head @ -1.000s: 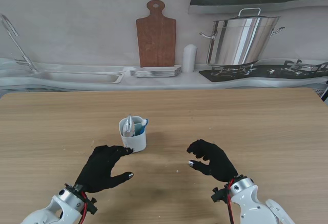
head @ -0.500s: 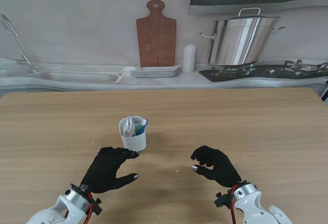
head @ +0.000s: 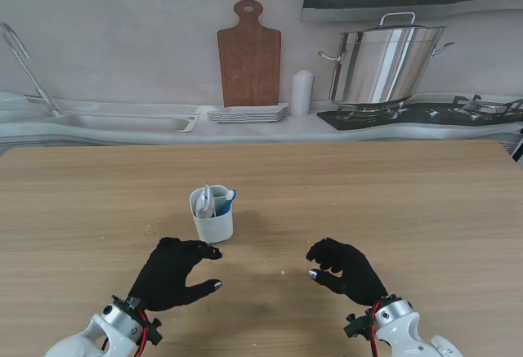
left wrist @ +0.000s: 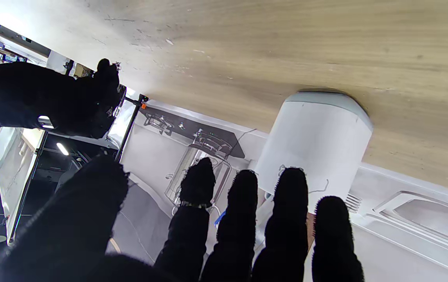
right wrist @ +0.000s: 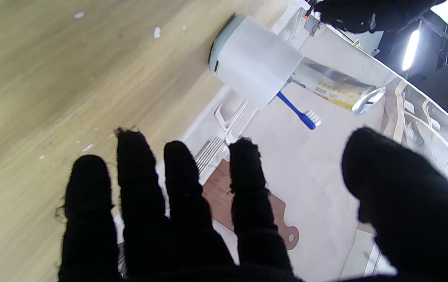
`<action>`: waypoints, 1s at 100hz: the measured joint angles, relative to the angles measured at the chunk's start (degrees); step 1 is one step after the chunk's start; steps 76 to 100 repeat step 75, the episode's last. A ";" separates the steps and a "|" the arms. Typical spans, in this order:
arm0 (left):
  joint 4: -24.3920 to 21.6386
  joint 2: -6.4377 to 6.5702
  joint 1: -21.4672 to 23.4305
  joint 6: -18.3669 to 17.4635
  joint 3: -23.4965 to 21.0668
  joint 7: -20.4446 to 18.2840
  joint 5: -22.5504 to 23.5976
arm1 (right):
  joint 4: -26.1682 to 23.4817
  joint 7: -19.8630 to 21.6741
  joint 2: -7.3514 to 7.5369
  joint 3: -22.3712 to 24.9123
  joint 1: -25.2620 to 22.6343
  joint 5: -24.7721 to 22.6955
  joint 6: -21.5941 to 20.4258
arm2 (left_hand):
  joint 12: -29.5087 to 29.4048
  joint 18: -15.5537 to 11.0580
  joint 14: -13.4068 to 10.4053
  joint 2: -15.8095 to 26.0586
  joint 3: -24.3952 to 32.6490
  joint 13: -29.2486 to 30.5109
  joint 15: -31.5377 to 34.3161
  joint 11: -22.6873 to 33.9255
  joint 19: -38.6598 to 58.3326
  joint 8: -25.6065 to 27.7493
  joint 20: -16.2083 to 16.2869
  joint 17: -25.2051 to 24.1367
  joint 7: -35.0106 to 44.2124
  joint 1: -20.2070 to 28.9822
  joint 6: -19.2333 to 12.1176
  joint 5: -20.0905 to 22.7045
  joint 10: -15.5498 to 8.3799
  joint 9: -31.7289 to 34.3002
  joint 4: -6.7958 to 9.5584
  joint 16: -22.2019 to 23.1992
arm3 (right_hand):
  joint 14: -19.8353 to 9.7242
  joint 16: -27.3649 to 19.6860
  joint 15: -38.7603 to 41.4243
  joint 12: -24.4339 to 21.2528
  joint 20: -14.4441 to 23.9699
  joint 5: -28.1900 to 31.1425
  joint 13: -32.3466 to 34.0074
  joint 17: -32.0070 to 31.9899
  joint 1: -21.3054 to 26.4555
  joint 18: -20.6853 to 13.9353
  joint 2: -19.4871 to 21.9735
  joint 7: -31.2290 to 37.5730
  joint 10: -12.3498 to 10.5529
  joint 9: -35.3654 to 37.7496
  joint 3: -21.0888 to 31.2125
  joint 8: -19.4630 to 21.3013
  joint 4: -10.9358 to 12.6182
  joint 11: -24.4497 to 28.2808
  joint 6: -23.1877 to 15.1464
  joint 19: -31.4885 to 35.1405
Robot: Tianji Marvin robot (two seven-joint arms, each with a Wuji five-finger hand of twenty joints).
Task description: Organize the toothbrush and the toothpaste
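A white cup point(head: 212, 214) stands upright on the wooden table point(head: 392, 194), left of its middle. A silvery toothpaste tube point(head: 205, 200) and a blue toothbrush point(head: 226, 200) stick out of it. In the right wrist view the cup point(right wrist: 257, 62) holds the toothbrush point(right wrist: 298, 111) and the tube point(right wrist: 341, 87). My left hand point(head: 173, 273) hovers just nearer to me than the cup, open, fingers apart and holding nothing. My right hand point(head: 345, 268) is to the right of the cup, open and apart from it. The left wrist view shows the cup point(left wrist: 317, 145) beyond my fingers point(left wrist: 286, 219).
Behind the table runs a counter with a sink point(head: 122, 120), a brown cutting board point(head: 249, 55), stacked plates point(head: 248, 114), a white bottle point(head: 302, 92) and a steel pot point(head: 388, 63) on a stove. Small crumbs lie on the table near the cup.
Both hands have barely moved. The cup and its contents have not moved.
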 measured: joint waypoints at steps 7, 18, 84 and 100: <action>-0.06 0.03 -0.02 0.05 0.06 -0.15 0.09 | 0.00 -0.18 -0.02 0.08 -0.20 0.09 0.00 | 0.57 0.02 0.02 0.00 0.00 1.24 0.80 0.14 0.93 0.58 0.07 0.48 0.63 0.00 -0.25 0.01 -0.05 1.70 0.00 1.38 | 0.00 0.00 0.01 0.00 0.01 0.00 0.00 0.01 0.01 0.06 0.00 -0.01 0.00 0.30 0.00 0.01 0.00 -0.01 0.00 0.00; -0.53 0.08 0.00 0.10 0.06 -0.26 0.50 | -0.05 -0.38 -0.07 0.41 -0.71 -0.01 -0.04 | 1.34 0.07 0.06 0.00 0.00 2.09 1.43 0.50 2.18 1.15 0.80 1.09 2.11 0.00 -0.88 0.04 -0.06 2.00 0.00 2.34 | 0.01 0.02 0.01 0.00 0.02 1.37 0.02 0.06 0.01 0.32 -0.16 -0.11 0.00 0.32 0.01 0.01 0.00 -0.01 0.00 0.01; -3.20 0.25 1.54 0.84 -0.75 0.50 3.13 | 0.11 -0.44 -0.20 0.70 -1.67 0.66 -0.67 | 5.37 1.51 1.23 0.00 0.77 5.49 7.28 3.94 8.38 3.94 5.44 4.24 6.50 0.00 -2.11 2.04 -0.49 4.89 0.00 10.55 | 0.03 0.61 0.01 0.00 0.05 1.40 0.11 0.16 0.01 0.42 -0.19 -0.29 0.00 0.33 0.02 0.01 0.00 -0.61 0.00 0.01; -3.20 0.25 1.54 0.84 -0.75 0.50 3.13 | 0.11 -0.44 -0.20 0.70 -1.67 0.66 -0.67 | 5.37 1.51 1.23 0.00 0.77 5.49 7.28 3.94 8.38 3.94 5.44 4.24 6.50 0.00 -2.11 2.04 -0.49 4.89 0.00 10.55 | 0.03 0.61 0.01 0.00 0.05 1.40 0.11 0.16 0.01 0.42 -0.19 -0.29 0.00 0.33 0.02 0.01 0.00 -0.61 0.00 0.01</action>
